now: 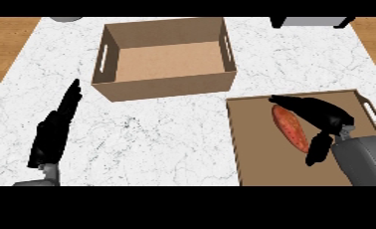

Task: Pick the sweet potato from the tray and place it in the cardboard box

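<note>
A reddish-orange sweet potato (290,127) lies lengthwise on the brown tray (253,143) at the right. My right hand (323,115) sits over the tray just right of the sweet potato, fingers stretched past its far end and thumb hanging down near its near end; the hand is open around it. The open cardboard box (165,56) stands at the back centre, left of and beyond the tray, with nothing in it. My left hand (53,132) rests open at the left edge of the counter, fingers pointing away.
The white marble counter (154,133) spreads between the box and the tray. A grey object (66,19) peeks in at the back left. A white item with black legs (312,21) stands at the back right. Wooden floor (15,34) shows beyond the counter's sides.
</note>
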Controlling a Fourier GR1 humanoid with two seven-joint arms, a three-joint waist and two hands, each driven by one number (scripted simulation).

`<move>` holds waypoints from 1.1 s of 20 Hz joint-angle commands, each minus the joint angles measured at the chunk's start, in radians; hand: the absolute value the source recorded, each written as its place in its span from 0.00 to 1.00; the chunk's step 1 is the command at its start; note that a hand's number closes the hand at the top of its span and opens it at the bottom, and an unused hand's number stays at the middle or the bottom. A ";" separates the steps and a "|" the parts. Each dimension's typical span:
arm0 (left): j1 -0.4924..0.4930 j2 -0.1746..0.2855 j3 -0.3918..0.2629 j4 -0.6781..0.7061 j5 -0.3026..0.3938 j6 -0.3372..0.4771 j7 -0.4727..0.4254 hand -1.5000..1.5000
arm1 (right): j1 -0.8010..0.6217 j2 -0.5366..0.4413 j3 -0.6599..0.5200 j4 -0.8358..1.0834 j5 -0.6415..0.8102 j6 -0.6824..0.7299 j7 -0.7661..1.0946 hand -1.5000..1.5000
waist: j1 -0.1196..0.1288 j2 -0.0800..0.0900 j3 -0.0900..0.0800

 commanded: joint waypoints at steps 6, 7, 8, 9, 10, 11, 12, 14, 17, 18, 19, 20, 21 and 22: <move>-0.017 -0.011 0.034 0.062 0.002 -0.026 -0.054 0.50 | 0.002 0.058 -0.002 0.044 0.089 -0.138 -0.084 1.00 | 0.000 0.001 0.000; -0.006 -0.033 0.004 0.030 -0.037 0.007 -0.029 0.50 | -0.003 0.013 -0.034 0.026 0.091 -0.148 -0.097 1.00 | -0.001 0.000 0.000; 0.053 -0.022 0.003 -0.008 -0.015 -0.021 -0.052 0.50 | -0.044 0.065 -0.013 0.131 0.140 -0.259 -0.098 1.00 | 0.011 0.002 0.001; 0.002 -0.001 0.041 0.022 -0.001 -0.026 -0.021 0.50 | 0.041 0.012 -0.034 -0.025 0.113 -0.220 -0.101 1.00 | -0.005 -0.001 0.000; -0.050 -0.010 0.041 0.081 -0.009 -0.023 -0.059 0.50 | -0.013 0.043 -0.031 0.041 0.140 -0.247 -0.091 1.00 | -0.002 0.001 0.000; 0.044 -0.048 -0.020 -0.021 -0.061 0.014 -0.021 0.50 | -0.012 0.004 -0.064 0.010 0.114 -0.219 -0.124 1.00 | 0.001 -0.001 0.000; -0.011 -0.052 0.000 -0.014 -0.052 0.023 0.023 0.50 | 0.023 0.022 -0.051 -0.008 0.131 -0.250 -0.129 1.00 | -0.002 -0.001 0.000; -0.036 -0.011 0.041 0.015 -0.020 -0.026 -0.006 0.50 | 0.004 0.083 -0.042 0.034 0.156 -0.305 -0.116 1.00 | 0.000 0.000 0.000; -0.055 -0.024 -0.009 0.045 -0.020 -0.053 -0.035 0.50 | -0.325 0.041 -0.039 0.218 0.162 -0.273 -0.223 1.00 | 0.081 0.023 0.003; -0.062 -0.018 0.003 0.034 -0.025 -0.039 -0.051 0.50 | -0.344 0.020 -0.040 0.245 0.162 -0.294 -0.283 1.00 | 0.108 0.033 0.004; -0.089 -0.037 -0.034 0.051 -0.034 -0.052 -0.033 0.50 | -0.397 0.028 -0.020 0.249 0.184 -0.299 -0.282 1.00 | 0.127 0.046 0.005; -0.093 -0.042 -0.040 0.037 -0.029 -0.056 -0.035 0.50 | -0.409 0.001 -0.012 0.266 0.193 -0.316 -0.336 1.00 | 0.146 0.053 0.006; -0.106 -0.041 -0.047 0.018 -0.032 -0.059 -0.034 0.50 | -0.451 0.000 -0.027 0.301 0.186 -0.315 -0.348 1.00 | 0.162 0.056 0.007; -0.091 -0.031 -0.045 0.038 -0.036 -0.066 -0.049 0.50 | -0.483 -0.017 -0.035 0.339 0.191 -0.341 -0.389 1.00 | 0.156 0.055 0.006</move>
